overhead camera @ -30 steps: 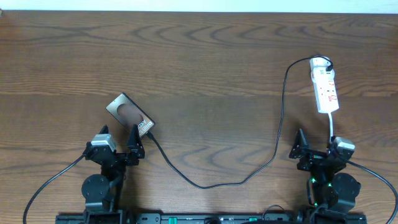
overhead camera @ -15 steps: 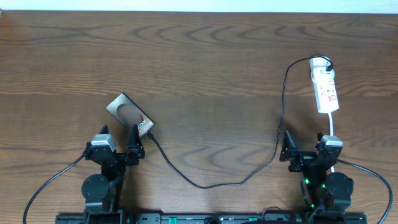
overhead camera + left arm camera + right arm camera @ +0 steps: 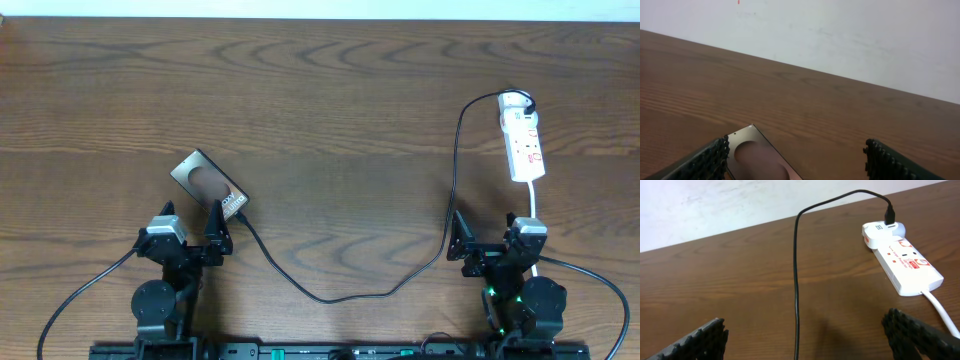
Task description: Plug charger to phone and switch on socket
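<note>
Jaws wide; phone (image 3: 760, 156) half cropped.

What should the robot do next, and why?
Probably reach the open right gripper forward to the socket to press its switch. The charger already runs from the socket to the phone, ending at its lower edge, though whether it is fully seated cannot be told.

Soft, even light falling across the table (image 3: 320, 100), its wood grain showing a mild sheen, the socket (image 3: 900, 262) shining bright white at the table's far right, a soft shadow pooling near its front edge, wrist views looking slightly hazy, foreground blurring.
</note>
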